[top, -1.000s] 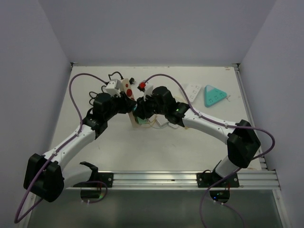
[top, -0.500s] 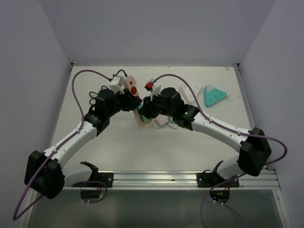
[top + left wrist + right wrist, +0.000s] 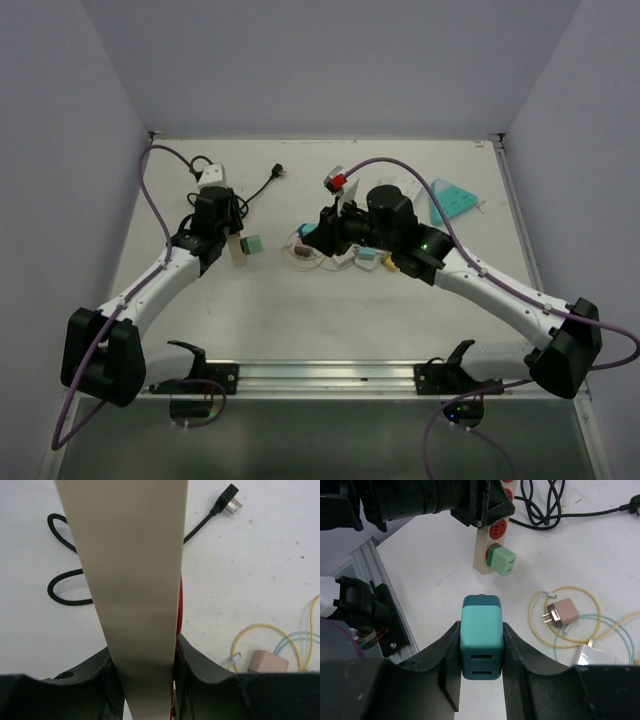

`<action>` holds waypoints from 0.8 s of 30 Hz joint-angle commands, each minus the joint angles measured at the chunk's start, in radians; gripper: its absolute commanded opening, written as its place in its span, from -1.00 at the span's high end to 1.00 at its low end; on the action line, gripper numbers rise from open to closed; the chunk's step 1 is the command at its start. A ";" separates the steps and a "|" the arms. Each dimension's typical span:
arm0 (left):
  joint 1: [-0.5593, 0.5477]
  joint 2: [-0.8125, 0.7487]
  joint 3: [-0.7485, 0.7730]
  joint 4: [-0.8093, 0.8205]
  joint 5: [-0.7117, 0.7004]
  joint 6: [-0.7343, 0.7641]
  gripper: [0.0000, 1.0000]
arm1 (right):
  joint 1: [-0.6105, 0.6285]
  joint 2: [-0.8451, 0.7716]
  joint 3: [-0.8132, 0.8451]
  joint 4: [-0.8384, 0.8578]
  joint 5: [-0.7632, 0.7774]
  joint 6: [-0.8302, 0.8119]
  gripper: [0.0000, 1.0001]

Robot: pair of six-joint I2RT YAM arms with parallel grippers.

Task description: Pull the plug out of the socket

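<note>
The socket is a beige power strip (image 3: 135, 580) with red outlets (image 3: 498, 528). My left gripper (image 3: 145, 655) is shut on the strip and holds it on edge left of centre (image 3: 237, 252). A light green plug (image 3: 502, 561) sits in the strip's end outlet. My right gripper (image 3: 481, 630) is shut on a teal plug (image 3: 481, 635) with two slots in its near face. It holds this plug over the table, well apart from the strip, near the centre in the top view (image 3: 313, 232).
A pink charger (image 3: 563, 613), a white charger (image 3: 596, 657) and yellow and pale green cables (image 3: 540, 600) lie under the right gripper. A black cord with a plug (image 3: 230, 497) lies at the back left. A white socket block and a teal triangular strip (image 3: 452, 200) lie at the back right.
The two arms have drawn apart. The left one carried the beige strip left. The right one moved right with the teal plug, which now stands clear of the strip.
</note>
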 commanded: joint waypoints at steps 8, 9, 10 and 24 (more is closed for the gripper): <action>-0.010 -0.071 0.087 0.076 0.121 0.065 1.00 | -0.126 0.054 -0.088 0.082 0.035 0.109 1.00; -0.010 -0.076 0.099 0.071 0.171 0.067 1.00 | -0.144 0.069 -0.110 0.091 0.027 0.131 1.00; -0.010 -0.076 0.110 0.059 0.194 0.070 1.00 | -0.179 0.110 -0.117 0.099 -0.004 0.163 1.00; -0.010 -0.078 0.167 0.042 0.468 0.146 1.00 | -0.245 0.419 -0.173 0.379 -0.128 0.333 0.69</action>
